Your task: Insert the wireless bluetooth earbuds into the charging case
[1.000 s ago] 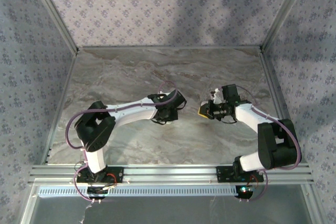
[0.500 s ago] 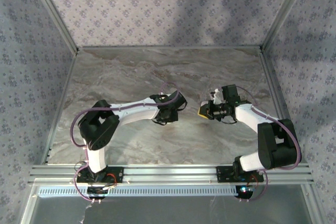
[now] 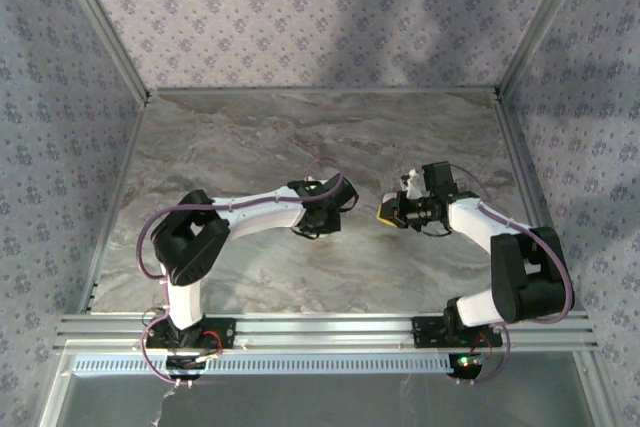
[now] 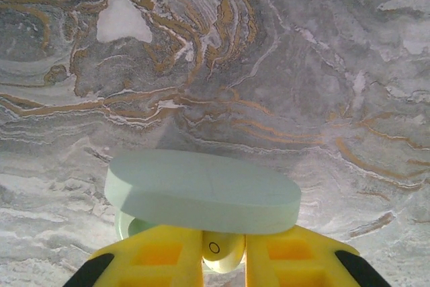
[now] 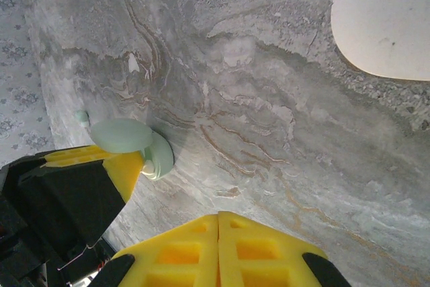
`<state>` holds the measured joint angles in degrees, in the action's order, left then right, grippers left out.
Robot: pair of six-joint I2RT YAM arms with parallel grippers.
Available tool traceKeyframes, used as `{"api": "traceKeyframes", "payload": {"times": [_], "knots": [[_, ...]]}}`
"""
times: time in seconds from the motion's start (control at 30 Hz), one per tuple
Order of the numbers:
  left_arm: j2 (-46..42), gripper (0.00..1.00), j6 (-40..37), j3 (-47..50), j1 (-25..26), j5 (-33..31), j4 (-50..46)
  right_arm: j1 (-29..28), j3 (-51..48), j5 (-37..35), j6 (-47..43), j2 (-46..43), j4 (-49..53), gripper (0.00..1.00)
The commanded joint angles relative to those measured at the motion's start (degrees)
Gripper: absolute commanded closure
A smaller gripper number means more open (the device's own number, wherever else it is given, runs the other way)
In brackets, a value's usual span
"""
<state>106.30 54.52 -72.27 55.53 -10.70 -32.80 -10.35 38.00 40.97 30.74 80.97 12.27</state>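
The left gripper [image 4: 224,245] pinches an earbud at one mint-green charging case [image 5: 160,156], jaws narrowly apart, with its lid [image 4: 201,189] open just above the fingertips. The right gripper [image 5: 218,221] is closed, its pads meeting on nothing. Just past the left fingers lies one tiny pale speck [image 5: 82,116], possibly an earbud. One white oval case [image 5: 386,18] sits well ahead and to the right of the right fingers.

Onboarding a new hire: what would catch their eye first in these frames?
The mint-green case, lid open, just beyond the yellow left fingers at the bottom of the left wrist view. Next, a white oval case lying on the marble table, upper right of the right wrist view.
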Motion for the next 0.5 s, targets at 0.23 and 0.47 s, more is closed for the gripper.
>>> {"api": "traceKeyframes", "payload": {"times": [0.23, 0.47], "knots": [[0.8, 0.78, -0.5, -1.0, 0.5, 0.2, -0.9, 0.4, -0.8, 0.8, -0.6, -0.9, 0.6, 0.92], [0.7, 0.76, -0.2, -0.9, 0.5, 0.3, -1.0, 0.3, -0.8, 0.8, -0.6, -0.7, 0.6, 0.92]]}}
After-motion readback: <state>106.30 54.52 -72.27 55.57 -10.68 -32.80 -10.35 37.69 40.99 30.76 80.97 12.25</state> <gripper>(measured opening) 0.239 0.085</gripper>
